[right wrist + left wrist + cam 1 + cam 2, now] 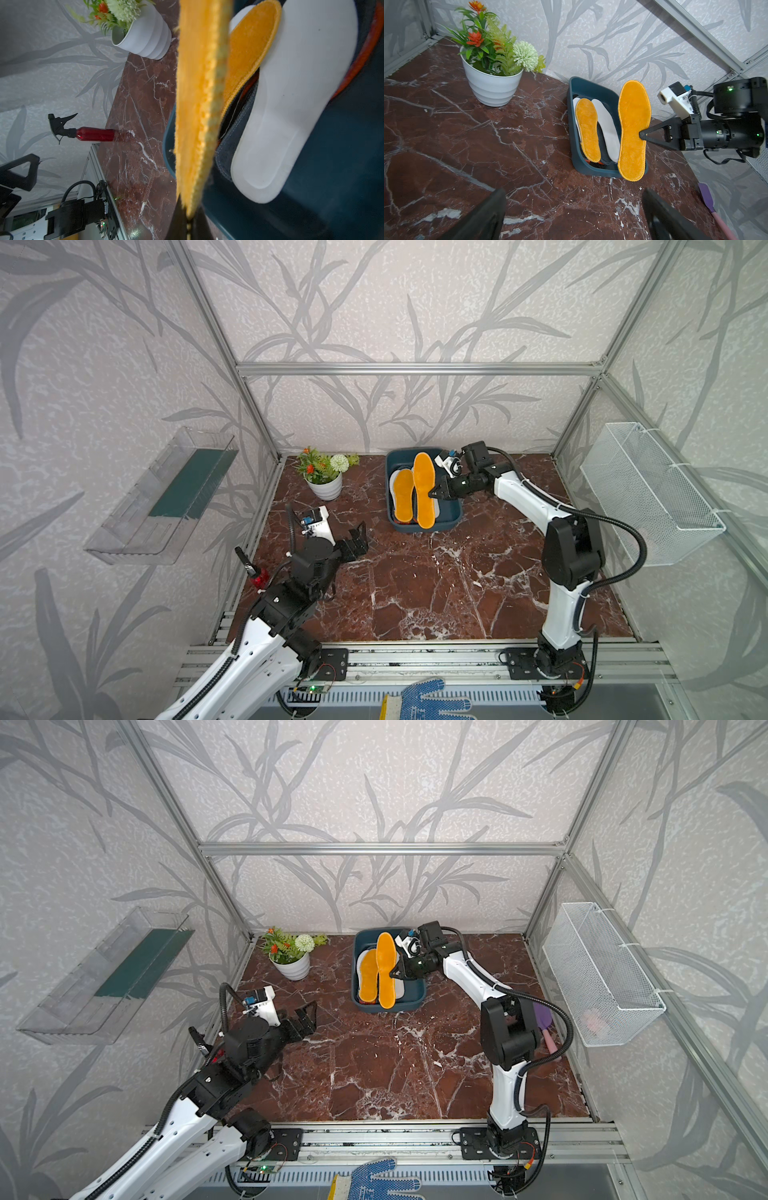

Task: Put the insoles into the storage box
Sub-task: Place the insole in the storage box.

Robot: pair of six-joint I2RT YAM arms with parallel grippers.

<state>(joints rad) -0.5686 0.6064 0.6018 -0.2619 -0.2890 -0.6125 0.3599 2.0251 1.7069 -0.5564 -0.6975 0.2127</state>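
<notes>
One mustard insole [424, 477] hangs over the storage box [454, 510] at the tabletop's [415, 593] 12 o'clock, clamped from 3 o'clock by the right end effector [434, 492]; long axis 12-to-6, heel seemingly past the near rim. The left end effector [358, 541], jaws apart, idles at 8 o'clock.

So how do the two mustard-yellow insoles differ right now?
The held mustard-yellow insole is pinched at its side edge by the right pincer, raised over the dark teal plastic storage box; the resting mustard-yellow insole lies inside it. The held one reaches over the box's near rim; the resting one stays within. Both are fuzzy with stitched edges.
</notes>
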